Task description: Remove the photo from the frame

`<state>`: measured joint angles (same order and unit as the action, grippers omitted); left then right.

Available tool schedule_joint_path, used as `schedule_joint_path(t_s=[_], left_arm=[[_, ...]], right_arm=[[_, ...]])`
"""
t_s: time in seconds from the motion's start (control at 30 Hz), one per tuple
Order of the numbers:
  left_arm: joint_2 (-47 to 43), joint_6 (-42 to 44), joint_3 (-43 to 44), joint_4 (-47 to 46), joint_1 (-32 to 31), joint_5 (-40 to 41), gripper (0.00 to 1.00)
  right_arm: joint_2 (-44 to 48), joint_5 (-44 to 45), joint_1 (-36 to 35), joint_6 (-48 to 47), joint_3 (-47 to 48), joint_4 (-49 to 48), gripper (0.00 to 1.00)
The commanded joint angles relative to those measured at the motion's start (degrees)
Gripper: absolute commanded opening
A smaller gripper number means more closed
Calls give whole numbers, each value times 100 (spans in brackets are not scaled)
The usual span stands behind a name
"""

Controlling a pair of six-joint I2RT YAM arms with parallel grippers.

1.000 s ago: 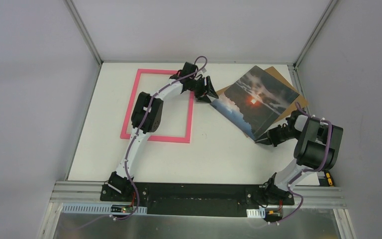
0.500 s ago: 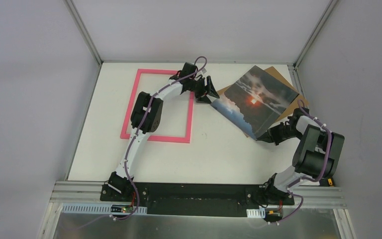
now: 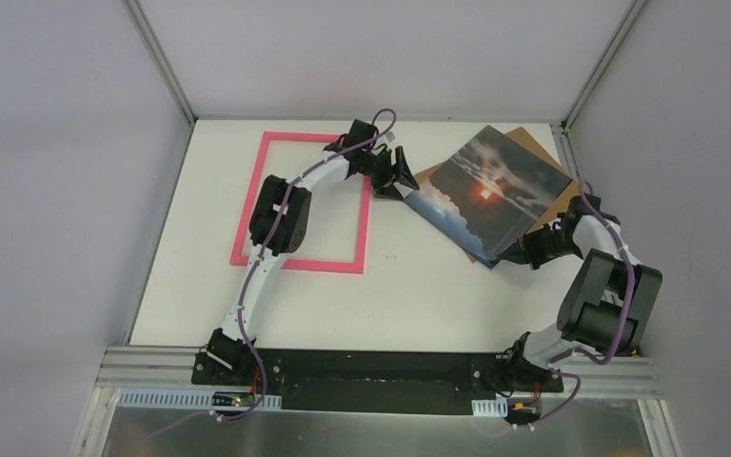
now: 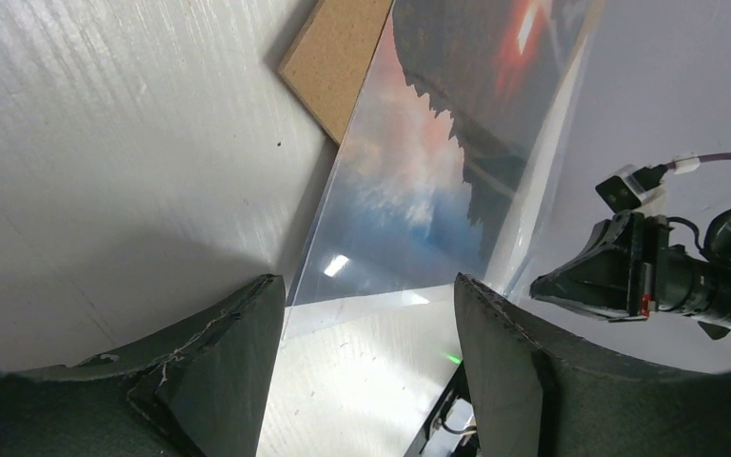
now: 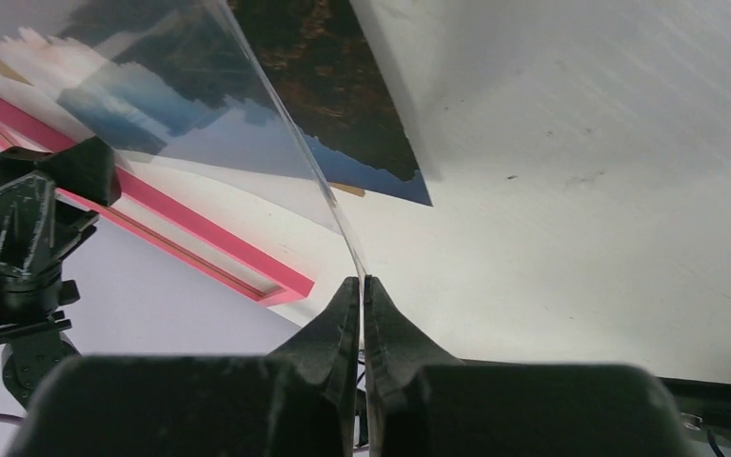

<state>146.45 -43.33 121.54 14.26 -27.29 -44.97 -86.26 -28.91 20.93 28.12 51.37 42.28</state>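
White matte tabletop [image 3: 419, 286], thin pink frame [image 3: 250, 190] flat at left, glossy sunset photo [image 5: 333, 105] on brown fibreboard [image 3: 537, 139] well apart at right, right gripper [image 5: 363, 286] pinching clear pane [image 5: 200, 114] by its edge, left gripper [image 4: 366, 286] fingers spread beside it

**Top external:** fixed, high above and behind both arm bases, facing down and forward. Distant; takes in the whole table [image 3: 419, 295], the frame [image 3: 249, 195] and the photo [image 3: 485, 195].

**Left wrist:** close and low, looking out between its own fingers [image 4: 238, 333] at the clear pane [image 4: 390, 238] and the right gripper [image 4: 543, 284].

**Right wrist:** close, sighting past its own fingers [image 5: 338, 324] along the pane's edge to the left gripper [image 5: 86, 200].

**Overlap:** the wrist views face each other; all three share the photo.
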Motion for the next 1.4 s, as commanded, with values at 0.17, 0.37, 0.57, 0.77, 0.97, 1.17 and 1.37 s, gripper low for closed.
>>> schedule_joint_path(t_s=[0.17,0.37,0.57,0.77,0.97,1.17,1.37], left_arm=[[-363,360,172,648,100,169,70],[-302,315,196,690,112,166,71],[-305,325,230,756,129,306,70],[-423,331,213,881,195,428,71],[-398,225,154,912,194,414,70],[-511,234,-8,921,195,336,69],[-485,206,-87,921,189,246,68]], right_arm=[[-589,-547,-77,646,516,-620,7],[-877,-442,-159,722,620,-741,15],[-867,-493,-159,660,505,-695,24],[-349,452,-2,241,414,-94,51],[-470,-177,592,203,-100,-468,50],[-903,-649,596,127,-472,-1157,44],[-1180,-749,596,116,-661,-1578,40]])
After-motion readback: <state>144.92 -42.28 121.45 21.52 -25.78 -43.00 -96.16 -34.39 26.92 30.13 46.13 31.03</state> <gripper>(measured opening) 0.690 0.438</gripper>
